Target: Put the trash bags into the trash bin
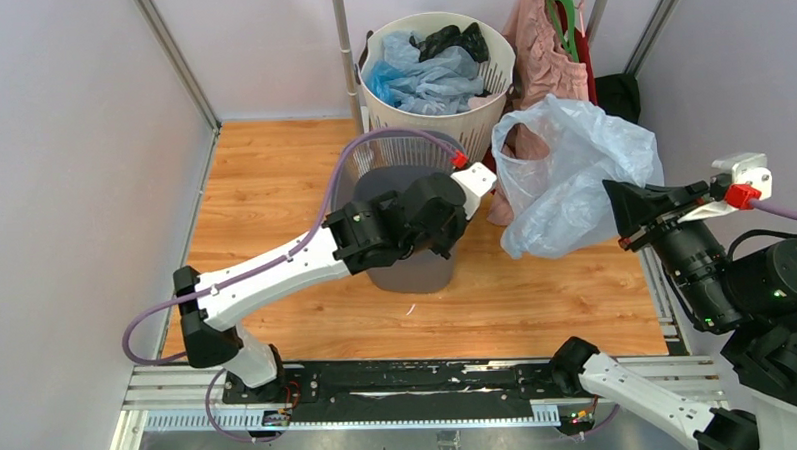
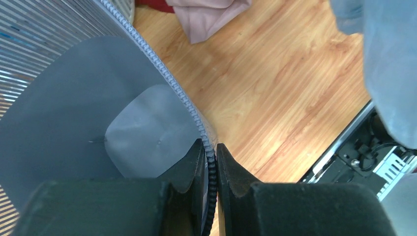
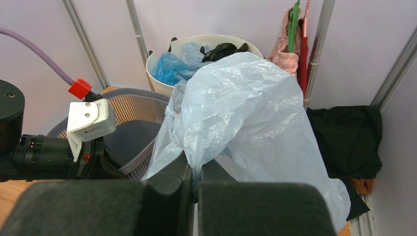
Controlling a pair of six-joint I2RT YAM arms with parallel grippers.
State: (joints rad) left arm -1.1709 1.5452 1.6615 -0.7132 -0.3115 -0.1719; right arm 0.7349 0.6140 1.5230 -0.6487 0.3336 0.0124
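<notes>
The left pincer point(image 2: 210, 150) is clamped on the rim of the trash bin point(image 2: 162, 71): one finger sits inside the mesh wall, the other outside, and the beaded edge is squeezed in the narrow gap between them. Just inward of the inner finger, the bin's interior shows only its smooth grey sides and the paler grey bottom panel. On the outer finger's side lies the wooden floor point(image 2: 275, 83).

The right pincer point(image 3: 195, 169) is pressed together on a fold of the pale blue trash bag point(image 3: 241, 108). The bag billows up and forward from the fingertips, its loose body hanging in the air. In the top view it spreads from this pincer toward the bin, level with the bin's right side and outside the mesh, with one handle loop open near the top.

Beyond the held bag, farther from both pincers, stands a white slotted basket point(image 1: 499, 53). It holds crumpled blue plastic bags point(image 1: 425, 84) with a black crinkled piece point(image 1: 455, 41) on top. A pink garment point(image 1: 544, 60) hangs beside that basket, and a dark cloth point(image 3: 349, 132) lies to the right of the right pincer.
</notes>
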